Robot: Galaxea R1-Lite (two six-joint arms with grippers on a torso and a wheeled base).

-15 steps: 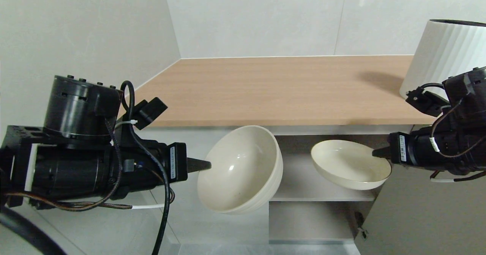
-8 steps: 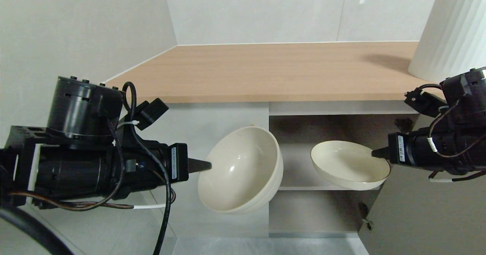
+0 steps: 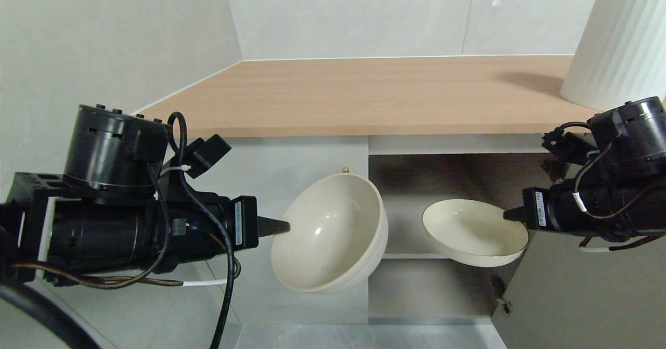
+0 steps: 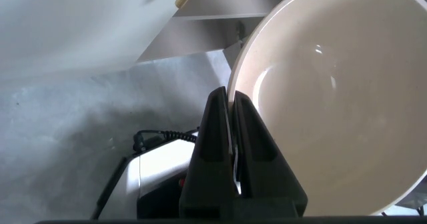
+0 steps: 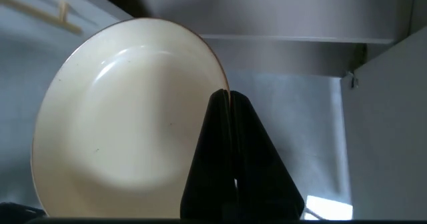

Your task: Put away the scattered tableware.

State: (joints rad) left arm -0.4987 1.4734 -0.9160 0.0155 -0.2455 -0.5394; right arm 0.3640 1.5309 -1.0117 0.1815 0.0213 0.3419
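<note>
Left claw is pinching the rim of the deep bowl, fingers pressed tight on either side of the edge, and it is keeping that bowl tipped on its side in mid-air in front of the closed cabinet door, exactly where it was a second ago. Over on the other side, the right claw is clamping the rim of the shallow plate and is creeping a touch lower and inward toward the open cabinet. The plate is hanging tilted at about the height of the shelf; it is probably not over the board yet, though the angle is making that hard to call. The bigger shift is the camera itself: the whole view is now sitting lower, so the tabletop is riding higher in frame and the cabinet opening beneath it is coming fully into sight, with the white ribbed lampshade standing at the tabletop's right end. Reading it, the robot is lining up with the cabinet, and the plate is looking like the first piece going in, with the bowl waiting its turn.
</note>
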